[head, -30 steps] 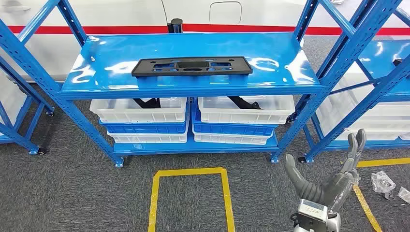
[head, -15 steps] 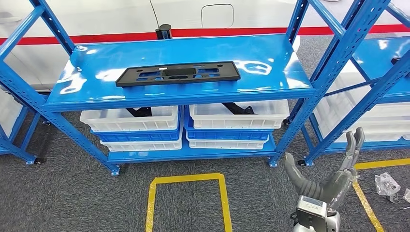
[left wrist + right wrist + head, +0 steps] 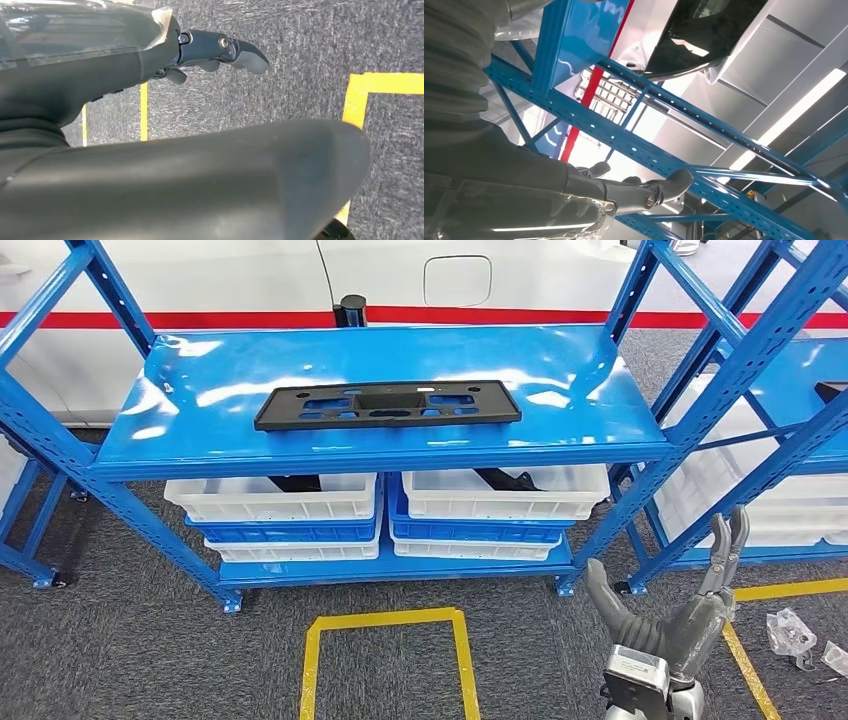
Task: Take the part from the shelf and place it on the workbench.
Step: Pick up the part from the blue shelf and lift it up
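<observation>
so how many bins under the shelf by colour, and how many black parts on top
white bins: 4 (e.g.)
blue bins: 2 (e.g.)
black part on top shelf: 1
total: 7

White bins [image 3: 272, 498] stacked on blue trays [image 3: 478, 532] are seen at centre frame, a yellow floor outline [image 3: 385, 621] at the bottom, and crumpled plastic [image 3: 790, 630] at lower right.

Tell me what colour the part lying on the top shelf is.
Black. The part shows best in the head view, flat on the glossy blue shelf.
</observation>
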You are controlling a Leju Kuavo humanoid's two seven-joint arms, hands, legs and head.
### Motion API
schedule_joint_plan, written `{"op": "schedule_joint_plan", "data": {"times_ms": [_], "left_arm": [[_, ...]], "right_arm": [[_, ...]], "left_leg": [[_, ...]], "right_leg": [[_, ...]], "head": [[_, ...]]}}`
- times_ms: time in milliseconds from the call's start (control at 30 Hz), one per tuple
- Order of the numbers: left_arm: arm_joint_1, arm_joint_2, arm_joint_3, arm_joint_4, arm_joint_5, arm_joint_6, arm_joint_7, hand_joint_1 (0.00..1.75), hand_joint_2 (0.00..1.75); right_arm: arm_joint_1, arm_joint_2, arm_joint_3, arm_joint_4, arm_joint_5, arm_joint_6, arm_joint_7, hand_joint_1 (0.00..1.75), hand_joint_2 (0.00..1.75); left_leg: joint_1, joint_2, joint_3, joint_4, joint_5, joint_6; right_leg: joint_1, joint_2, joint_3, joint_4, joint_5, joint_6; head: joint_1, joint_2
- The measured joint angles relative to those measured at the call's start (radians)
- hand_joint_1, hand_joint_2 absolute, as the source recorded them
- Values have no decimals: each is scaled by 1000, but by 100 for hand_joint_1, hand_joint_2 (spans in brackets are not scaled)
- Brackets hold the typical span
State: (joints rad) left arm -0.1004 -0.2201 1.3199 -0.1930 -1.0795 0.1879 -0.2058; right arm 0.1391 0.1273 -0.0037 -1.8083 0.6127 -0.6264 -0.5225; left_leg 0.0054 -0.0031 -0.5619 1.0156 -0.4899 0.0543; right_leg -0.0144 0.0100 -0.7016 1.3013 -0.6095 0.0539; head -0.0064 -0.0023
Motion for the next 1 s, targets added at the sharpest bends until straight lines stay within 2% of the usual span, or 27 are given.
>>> {"op": "schedule_joint_plan", "data": {"times_ms": [33, 67, 100, 133, 167, 233, 300, 333, 367, 433, 467, 500, 533, 600, 633, 667, 700, 800, 833, 867, 933, 967, 1000], "left_arm": [[1, 0, 0, 0, 0, 1, 1, 0, 0], [1, -1, 0, 0, 0, 2, 1, 0, 0], [1, -1, 0, 0, 0, 3, 2, 0, 0], [1, -2, 0, 0, 0, 4, 2, 0, 0], [1, -2, 0, 0, 0, 4, 1, 0, 0], [0, -3, 0, 0, 0, 5, 1, 0, 0], [-1, -4, 0, 0, 0, 7, 0, 0, 0], [-2, -5, 0, 0, 0, 8, 0, 0, 0], [-2, -6, 0, 0, 0, 9, -1, 0, 0], [-1, -6, 0, 0, 0, 10, -1, 0, 0], [0, -6, 0, 0, 0, 10, -1, 0, 0], [2, -6, 0, 0, 0, 10, -1, 0, 0], [2, -6, 0, 0, 1, 10, -1, 0, 0], [2, -6, 0, 0, 1, 10, -1, 0, 0], [1, -7, 0, 0, 1, 10, -1, 0, 0], [0, -7, 0, 0, 0, 11, -1, 0, 0], [-1, -7, 0, 0, 0, 11, -1, 0, 0], [0, -8, 0, 0, 1, 12, -1, 0, 0], [0, -9, 0, -1, 1, 12, -2, 0, 0], [1, -9, 0, -1, 1, 12, -2, 0, 0], [1, -10, 0, -1, 1, 11, -2, 0, 0], [1, -10, 0, -1, 1, 11, -2, 0, 0], [2, -10, 0, -1, 1, 11, -2, 0, 0]], "right_arm": [[1, 0, 0, 0, 0, 0, 1, 0, 175], [1, 0, 0, 0, 1, 0, 1, 0, 175], [1, 0, 0, 0, 2, 0, 2, 0, 175], [1, 0, 0, 0, 2, -1, 2, 0, 175], [1, 1, 0, 0, 2, -1, 2, 0, 175], [2, 2, -2, 0, 2, -2, 3, 0, 175], [2, 3, -3, -1, 3, -2, 3, 0, 175], [2, 3, -3, -1, 4, -2, 3, 0, 175], [3, 4, -3, -1, 4, -3, 3, 0, 175], [3, 5, -3, -1, 5, -3, 3, 0, 175], [3, 5, -4, -1, 5, -3, 3, 0, 175], [4, 5, -4, -1, 5, -3, 3, 0, 175], [4, 5, -4, -1, 5, -3, 3, 0, 175], [4, 6, -4, -1, 5, -3, 3, 0, 175], [4, 6, -4, -1, 5, -3, 3, 0, 175], [3, 6, -4, -1, 5, -3, 3, 0, 175], [3, 6, -4, -1, 5, -3, 3, 0, 175], [5, 7, -5, -1, 5, -3, 3, 0, 175], [4, 7, -5, -2, 6, -3, 3, 0, 175], [3, 7, -5, -2, 6, -3, 4, 0, 175], [4, 7, -5, -2, 7, -3, 4, 0, 175], [6, 7, -5, -2, 7, -3, 5, 0, 175], [8, 7, -5, -2, 7, -3, 5, 0, 175]], "left_leg": [[0, -1, 8, 0, -6, -2], [0, -2, 17, 0, -12, -4], [-2, -3, 24, 0, -20, -9], [-4, -3, 30, 1, -29, -14], [-6, -3, 34, 0, -36, -19], [-6, -2, 42, -4, -46, -30], [-2, 0, 46, 6, -58, -40], [-2, 0, 37, 31, -72, -45], [0, 0, 13, 80, -95, -50], [1, 0, -72, 221, -147, -56], [2, 0, -113, 277, -158, -58], [3, 0, -137, 296, -146, -59], [4, 0, -137, 269, -111, -57], [4, 0, -90, 137, -21, -50], [1, 0, -64, 76, 7, -45], [-2, 0, -48, 38, 18, -40], [-5, 0, -41, 22, 15, -34], [-5, -2, -19, 4, 13, -12], [-3, -2, -6, 0, 13, -7], [-1, -2, 5, -3, 13, -3], [-1, -2, 12, -6, 8, 1], [-1, -2, 14, -7, 4, 2], [-1, -3, 19, -7, -1, 3]], "right_leg": [[-1, -1, 12, -44, 31, 9], [-2, -3, 39, -116, 70, 18], [-1, -6, 69, -187, 105, 21], [0, -8, 96, -243, 128, 17], [2, -10, 112, -271, 137, 9], [7, -7, 122, -279, 133, -12], [1, -5, 133, -283, 130, -28], [-3, -4, 139, -286, 127, -36], [-7, -4, 146, -287, 124, -44], [-6, -5, 157, -287, 113, -52], [-6, -4, 163, -287, 107, -53], [-5, -2, 171, -287, 100, -52], [-5, 0, 181, -287, 93, -50], [-5, 2, 201, -288, 76, -44], [-3, 3, 208, -289, 67, -39], [-1, 3, 213, -292, 60, -33], [0, 4, 222, -293, 58, -25], [3, 3, 240, -287, 60, -3], [4, 2, 231, -266, 48, -1], [4, 1, 208, -223, 29, -2], [3, 0, 123, -90, -19, -7], [3, -1, 78, -34, -35, -7], [3, -1, 47, -9, -36, -5]], "head": [[0, 0], [0, 0], [0, 0], [0, 0], [0, 0], [0, 0], [-1, 0], [-3, 0], [-5, 0], [-7, 0], [-7, 0], [-7, 0], [-7, 0], [-7, 0], [-6, 0], [-6, 0], [-5, 0], [-4, 0], [-2, 0], [1, 0], [6, 0], [7, 0], [7, 0]]}}
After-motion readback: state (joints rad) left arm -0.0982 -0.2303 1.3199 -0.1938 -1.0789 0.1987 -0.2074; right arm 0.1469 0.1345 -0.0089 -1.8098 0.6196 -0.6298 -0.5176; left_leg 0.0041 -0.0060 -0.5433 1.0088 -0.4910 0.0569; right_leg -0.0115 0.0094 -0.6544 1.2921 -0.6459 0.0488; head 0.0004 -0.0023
